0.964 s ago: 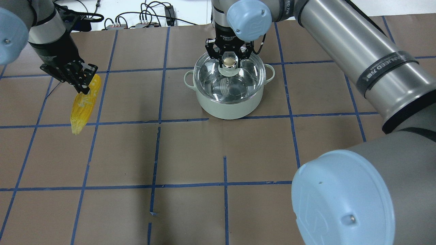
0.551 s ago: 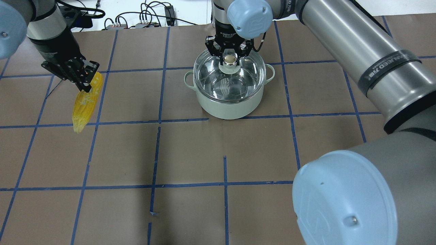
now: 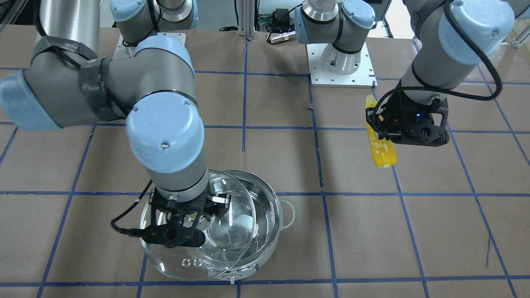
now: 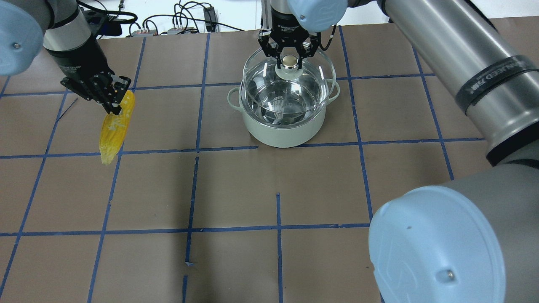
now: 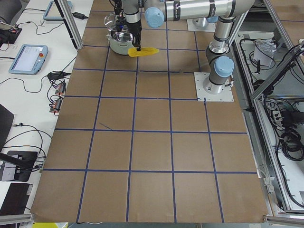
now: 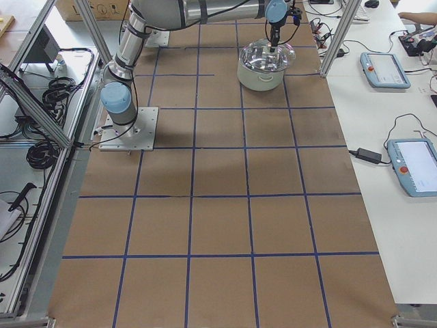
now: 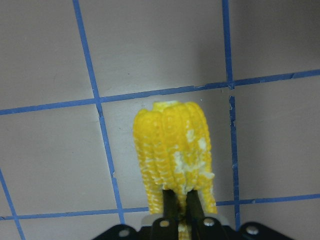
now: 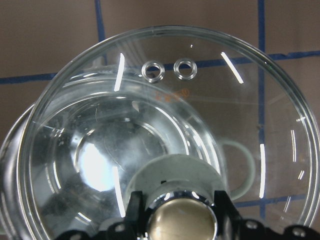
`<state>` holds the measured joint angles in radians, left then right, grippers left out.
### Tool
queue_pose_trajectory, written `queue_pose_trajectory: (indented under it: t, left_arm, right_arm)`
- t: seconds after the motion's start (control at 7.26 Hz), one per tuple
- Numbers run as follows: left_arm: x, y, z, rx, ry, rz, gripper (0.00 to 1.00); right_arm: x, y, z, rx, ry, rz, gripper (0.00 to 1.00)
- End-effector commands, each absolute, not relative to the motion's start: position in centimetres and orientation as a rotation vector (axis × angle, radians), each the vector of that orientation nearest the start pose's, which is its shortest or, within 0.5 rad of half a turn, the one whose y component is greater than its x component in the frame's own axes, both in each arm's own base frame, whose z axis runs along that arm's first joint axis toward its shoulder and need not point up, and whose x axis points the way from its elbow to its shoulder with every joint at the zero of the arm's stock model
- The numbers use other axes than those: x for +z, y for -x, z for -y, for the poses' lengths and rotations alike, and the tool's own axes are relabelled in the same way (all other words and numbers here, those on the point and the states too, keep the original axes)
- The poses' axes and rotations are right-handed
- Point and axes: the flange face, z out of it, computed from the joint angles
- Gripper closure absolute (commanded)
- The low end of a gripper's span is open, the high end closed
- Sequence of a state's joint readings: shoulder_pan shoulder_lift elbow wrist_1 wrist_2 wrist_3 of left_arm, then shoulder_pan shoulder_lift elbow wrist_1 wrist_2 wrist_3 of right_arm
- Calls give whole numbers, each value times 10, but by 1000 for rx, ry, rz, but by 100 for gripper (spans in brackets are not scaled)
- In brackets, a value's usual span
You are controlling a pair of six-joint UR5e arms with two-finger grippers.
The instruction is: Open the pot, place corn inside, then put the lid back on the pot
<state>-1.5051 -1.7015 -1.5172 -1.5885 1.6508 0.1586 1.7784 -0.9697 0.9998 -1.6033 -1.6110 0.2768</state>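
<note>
Facing view: my right pincer (image 3: 184,217) is clamped on the lid (image 3: 174,265), which hangs about level above the pot (image 3: 269,211). It is shifted off-centre but covers much of the mouth. The corn (image 3: 381,145) hangs well apart from the pot, above the table (image 3: 414,231).

Overhead: the right pincer grips the lid by its knob (image 4: 289,62). My left pincer (image 4: 115,109) is closed on the corn near its narrower end, with the thick end slanting down toward me.

Right wrist view: the knob sits squarely between my fingers (image 8: 134,207).

I judge the lid should rise level, then swing fully clear of the rim on the side away from the corn, before the corn comes over.
</note>
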Motion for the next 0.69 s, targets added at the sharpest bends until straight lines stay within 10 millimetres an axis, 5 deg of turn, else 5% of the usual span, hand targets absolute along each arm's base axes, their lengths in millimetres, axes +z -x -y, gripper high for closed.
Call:
queue_pose_trajectory:
  t: [0.0,0.28,0.41,0.55]
  left_arm:
    - [446,155,546,12,-65,-3119,97]
    - [413,237,557,-98,-76,-3132,97]
    - [386,270,565,-121,-31,-3139,97]
    - [379,297,575,-188,7,-3172,97]
  right_arm:
    - [400,-201,715,-7,-74,-3211,74]
    - [385,-126,734,41,-80,-3213,79]
    - [373,-107,740,73,-32,-3215,79]
    - [368,-100,742,81,-39,-3214,79]
